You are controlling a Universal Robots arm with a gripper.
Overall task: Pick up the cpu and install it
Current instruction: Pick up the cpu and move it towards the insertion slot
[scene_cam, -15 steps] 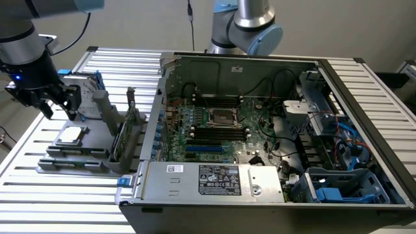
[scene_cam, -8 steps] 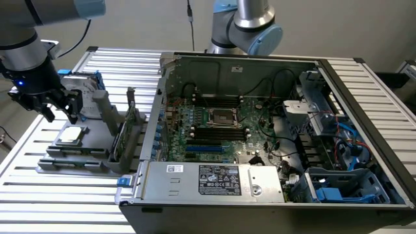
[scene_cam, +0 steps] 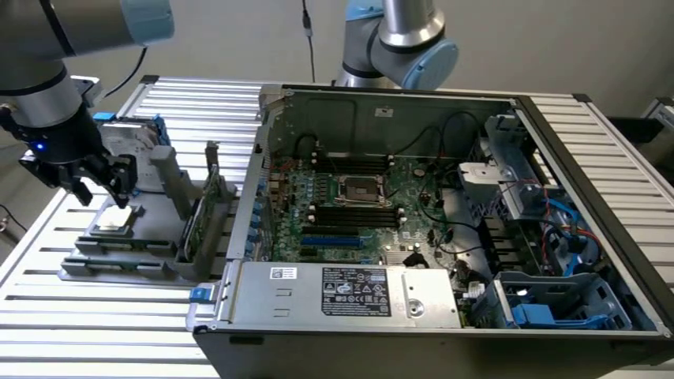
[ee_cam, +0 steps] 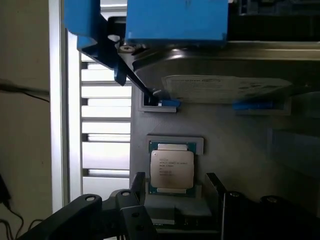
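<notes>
The end effector (ee_cam: 175,192) stands wide open and empty, a dark finger either side of the cpu (ee_cam: 172,170), which lies lid-up in its grey holder (ee_cam: 175,141); the tips seem clear of it, though shadow blurs that. Beyond, the blue-bracketed hard drive (ee_cam: 225,87) is cut off at the frame edge, and at the exterior view's centre sits the socket (scene_cam: 358,189), well apart.

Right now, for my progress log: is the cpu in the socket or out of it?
Out. The cpu lies flat on the tray outside the case, with the open fingers either side, not gripping it.
</notes>
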